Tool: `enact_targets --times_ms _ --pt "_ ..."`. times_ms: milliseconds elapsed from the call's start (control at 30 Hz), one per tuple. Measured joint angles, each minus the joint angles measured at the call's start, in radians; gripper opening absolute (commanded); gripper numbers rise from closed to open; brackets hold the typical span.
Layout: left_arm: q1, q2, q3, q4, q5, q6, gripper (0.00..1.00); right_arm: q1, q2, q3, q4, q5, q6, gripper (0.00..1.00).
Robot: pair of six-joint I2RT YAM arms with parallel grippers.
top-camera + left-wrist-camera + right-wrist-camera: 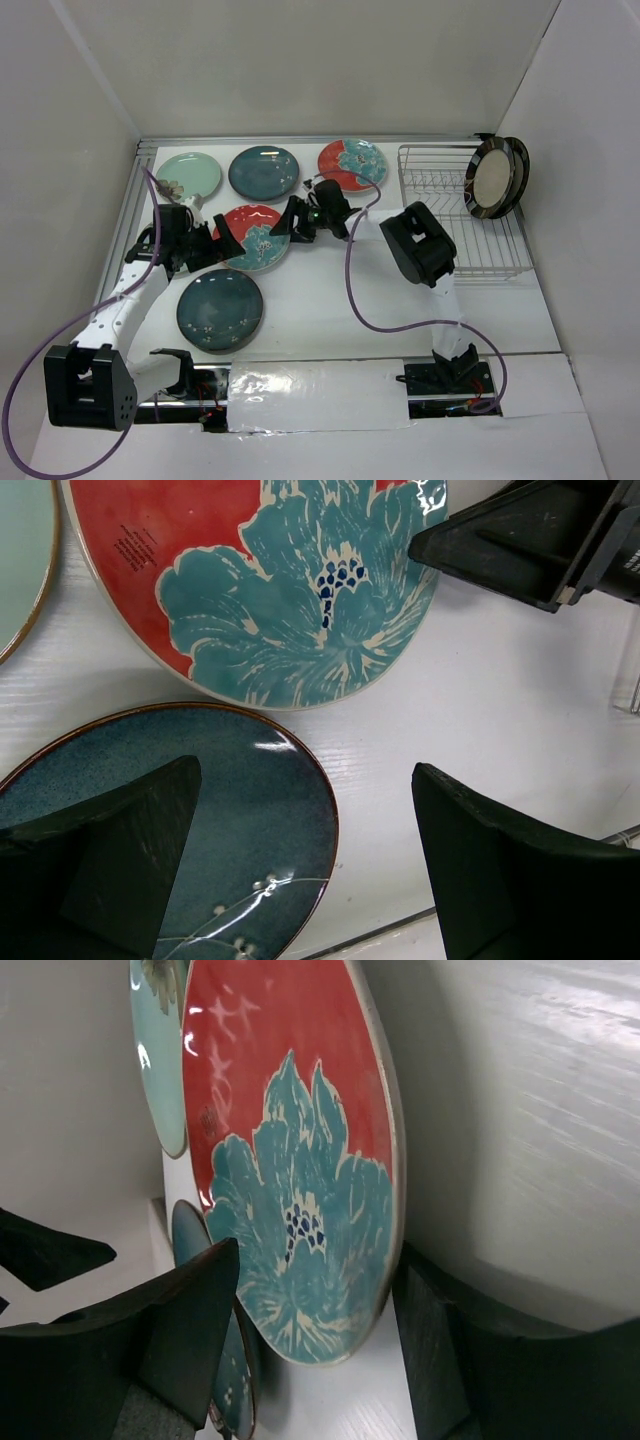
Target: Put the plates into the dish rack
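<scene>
A red plate with a teal flower point(252, 237) lies flat on the white table. My right gripper point(291, 222) is open at its right rim, and in the right wrist view the plate's edge point(300, 1180) sits between the two fingers point(170, 1330). My left gripper point(222, 245) is open and empty at the plate's left side, over the gap between the red plate point(270, 590) and a dark teal plate point(200, 810). The dish rack point(450, 215) stands at the right and holds cream plates with dark striped rims point(495, 177), standing on edge.
A mint green plate point(188, 176), a dark teal plate point(264, 172) and a second red flower plate point(352, 163) lie along the back. Another dark teal plate point(220, 309) lies near the front left. White walls close in the table.
</scene>
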Motion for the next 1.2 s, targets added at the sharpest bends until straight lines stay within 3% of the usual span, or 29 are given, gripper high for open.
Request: enact_targets --times_ms 67,133,167,233,267,367,500,700,1000,1200 --pt "0.001 0.000 0.000 0.000 -0.001 0.000 0.99 0.011 0.018 0.010 0.020 -0.006 0.013 0.62" --pt "0.001 0.000 0.000 0.000 -0.001 0.000 0.99 0.018 0.031 0.011 0.038 -0.011 0.021 0.49" --pt "0.001 0.000 0.000 0.001 -0.001 0.000 0.99 0.020 0.040 0.011 0.042 -0.010 0.028 0.36" --pt "0.001 0.000 0.000 0.001 -0.002 0.000 0.99 0.018 0.053 0.005 0.051 -0.008 0.035 0.25" --pt "0.001 0.000 0.000 0.001 -0.003 0.000 0.99 0.017 0.059 -0.001 0.060 -0.012 0.041 0.13" --pt "0.001 0.000 0.000 0.003 -0.003 0.000 0.99 0.011 0.060 -0.016 0.080 -0.020 0.076 0.00" --pt "0.001 0.000 0.000 0.004 -0.003 0.000 0.99 -0.005 0.027 -0.036 0.055 -0.018 0.055 0.00" --pt "0.001 0.000 0.000 0.006 -0.004 0.000 0.99 -0.044 -0.111 -0.032 -0.175 0.037 -0.146 0.00" --pt "0.001 0.000 0.000 0.006 -0.003 0.000 0.99 -0.213 -0.359 0.111 -0.613 0.308 -0.503 0.00" --pt "0.001 0.000 0.000 0.006 -0.002 0.000 0.99 -0.343 -0.593 0.146 -0.669 0.489 -0.685 0.00"
